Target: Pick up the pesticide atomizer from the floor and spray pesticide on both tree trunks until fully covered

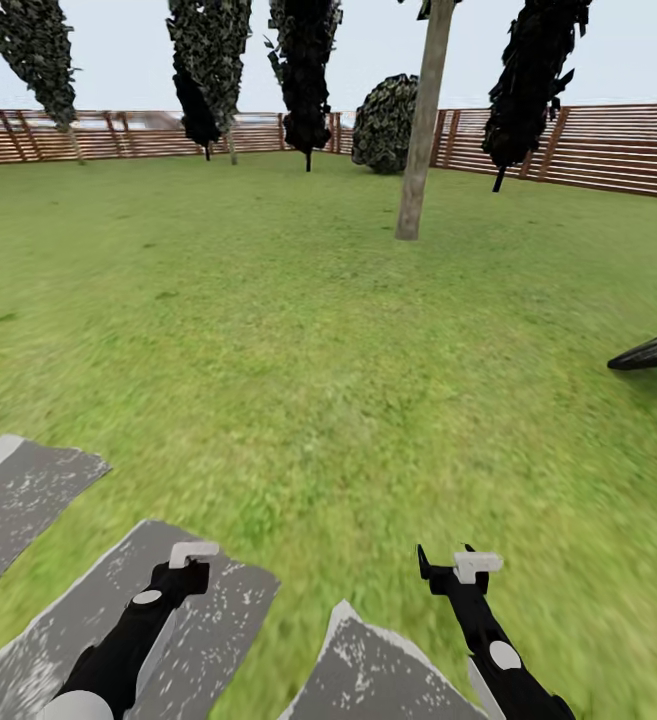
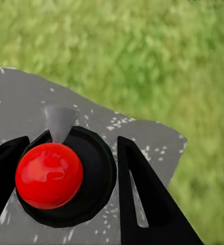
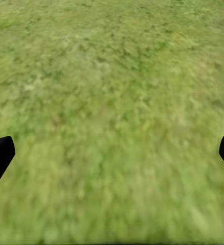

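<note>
The pesticide atomizer [image 2: 61,178] shows in the left wrist view as a black round body with a red ball on top and a grey nozzle. My left gripper [image 2: 71,145] [image 1: 190,565] is shut on it, with a black finger pressed against each side, above a grey stepping stone [image 2: 20,102]. My right gripper [image 1: 453,565] [image 3: 112,153] is open and empty over the grass floor [image 3: 112,92]. One tree with a straight bare grey-brown trunk [image 1: 420,130] stands far ahead, slightly right on the garden lawn [image 1: 298,330].
Grey stepping stones [image 1: 23,495] lie at the lower left and under both arms. A brown slatted fence [image 1: 608,145] bounds the lawn, with dark cypress-like trees [image 1: 306,70] and a round bush [image 1: 386,122] along it. A dark frond-like shape [image 1: 653,352] pokes in from the right.
</note>
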Controlling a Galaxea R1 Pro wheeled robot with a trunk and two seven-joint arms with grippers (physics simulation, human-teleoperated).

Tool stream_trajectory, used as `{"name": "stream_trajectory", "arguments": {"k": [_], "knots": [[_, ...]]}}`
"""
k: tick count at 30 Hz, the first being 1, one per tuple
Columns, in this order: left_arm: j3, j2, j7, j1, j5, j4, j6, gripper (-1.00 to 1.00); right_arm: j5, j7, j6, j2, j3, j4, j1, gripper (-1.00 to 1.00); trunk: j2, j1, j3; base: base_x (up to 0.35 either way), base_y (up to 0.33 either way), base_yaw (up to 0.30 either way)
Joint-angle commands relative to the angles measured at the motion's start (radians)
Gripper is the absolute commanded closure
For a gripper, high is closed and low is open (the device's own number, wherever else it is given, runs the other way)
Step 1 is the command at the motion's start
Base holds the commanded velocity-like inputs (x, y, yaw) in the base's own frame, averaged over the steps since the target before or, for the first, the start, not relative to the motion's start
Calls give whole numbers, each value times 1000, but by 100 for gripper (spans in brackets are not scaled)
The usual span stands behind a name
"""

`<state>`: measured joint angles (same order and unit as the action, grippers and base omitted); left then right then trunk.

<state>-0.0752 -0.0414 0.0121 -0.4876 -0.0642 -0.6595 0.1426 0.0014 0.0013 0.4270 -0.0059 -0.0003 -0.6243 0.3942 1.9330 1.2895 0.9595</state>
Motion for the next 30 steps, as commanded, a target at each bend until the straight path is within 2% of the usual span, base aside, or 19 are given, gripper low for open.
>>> {"name": "stream_trajectory", "arguments": {"k": [1,12,24,30], "knots": [[0,0,0,0,0,0,0,100,0,0,0,0,0,0,0,-100,0,0,-1,0,0,-283],[0,-1,1,0,0,0,0,100,0,0,1,0,0,0,0,-100,0,0,-7,27,0,-283],[0,-1,2,1,0,0,-1,100,0,0,1,0,0,0,0,-100,0,0,-14,244,69,-283],[-1,-2,2,0,1,0,-2,100,0,0,1,0,0,0,0,-100,0,0,-18,62,56,-284]]}}
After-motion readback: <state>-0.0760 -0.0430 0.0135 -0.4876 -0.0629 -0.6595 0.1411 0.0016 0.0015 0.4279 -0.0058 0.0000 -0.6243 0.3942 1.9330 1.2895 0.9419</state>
